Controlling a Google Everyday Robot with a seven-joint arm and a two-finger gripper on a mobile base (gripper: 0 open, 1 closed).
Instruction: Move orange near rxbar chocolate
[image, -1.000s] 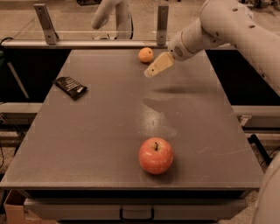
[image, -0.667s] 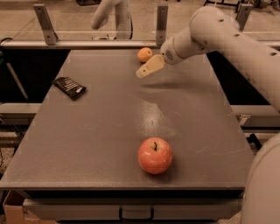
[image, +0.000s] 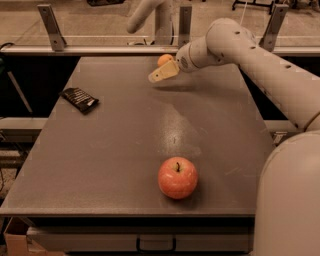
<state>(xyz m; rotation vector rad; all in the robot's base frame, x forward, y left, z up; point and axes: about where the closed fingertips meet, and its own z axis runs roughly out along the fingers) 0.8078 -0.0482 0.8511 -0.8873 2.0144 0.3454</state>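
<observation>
The orange (image: 163, 59) is small and round and sits at the far edge of the grey table (image: 125, 150), near the middle. My gripper (image: 161, 74) reaches in from the right on a white arm and hangs just in front of and below the orange, partly covering it. The rxbar chocolate (image: 79, 99) is a flat dark bar lying at the table's left side, far from the orange.
A red-yellow apple (image: 177, 177) with a stem stands near the table's front edge, right of centre. Metal rail posts (image: 51, 26) stand behind the far edge. My white base (image: 290, 200) fills the lower right.
My gripper has moved left along the far edge, from right of the orange to just in front of it. The orange, bar and apple have stayed in place.
</observation>
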